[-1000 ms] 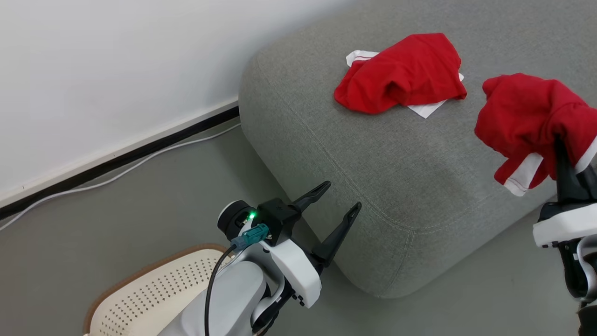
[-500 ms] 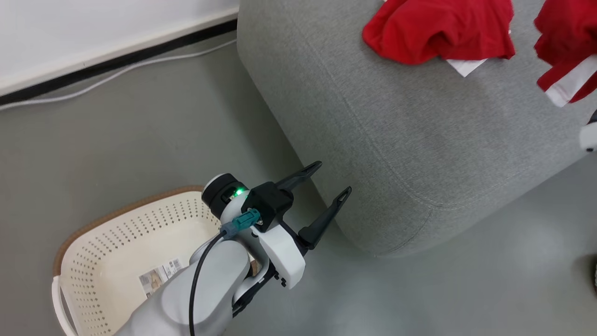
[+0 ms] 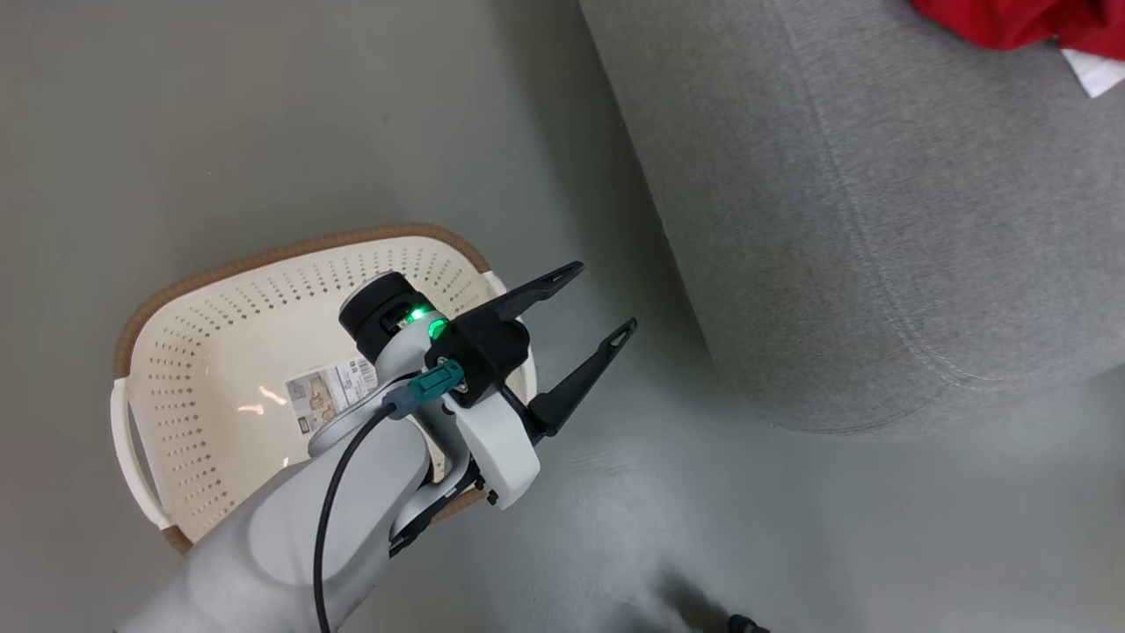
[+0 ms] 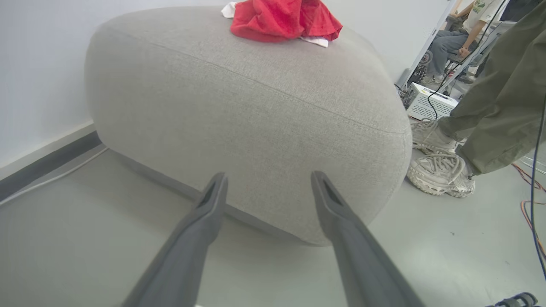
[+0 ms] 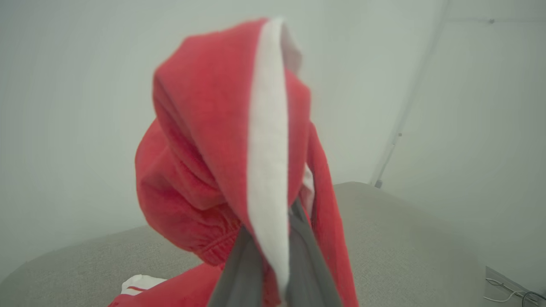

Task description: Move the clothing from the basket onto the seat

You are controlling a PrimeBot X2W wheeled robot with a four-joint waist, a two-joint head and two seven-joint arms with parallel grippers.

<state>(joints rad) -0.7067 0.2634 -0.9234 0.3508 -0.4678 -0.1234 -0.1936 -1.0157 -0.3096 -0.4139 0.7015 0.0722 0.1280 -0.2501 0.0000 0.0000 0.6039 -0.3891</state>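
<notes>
The head camera has dipped toward the basket [image 3: 290, 249], which now shows whole beside the seat [image 3: 835, 220], with only its label [image 3: 330, 396] visible inside. The left gripper [image 3: 598, 299] hovers between basket and seat, fingers spread and holding nothing. One red garment [image 4: 283, 19] lies on top of the seat, and the right gripper [image 5: 268, 238] pinches a second garment [image 5: 204, 149] above the seat. This is probably the last placing: lower it, then release. A person's shoes [image 4: 439, 175] stand by the seat's far corner, away from the drop

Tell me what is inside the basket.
The basket holds a barcode label on its base, with nothing else visible. The left arm covers its right part.
</notes>
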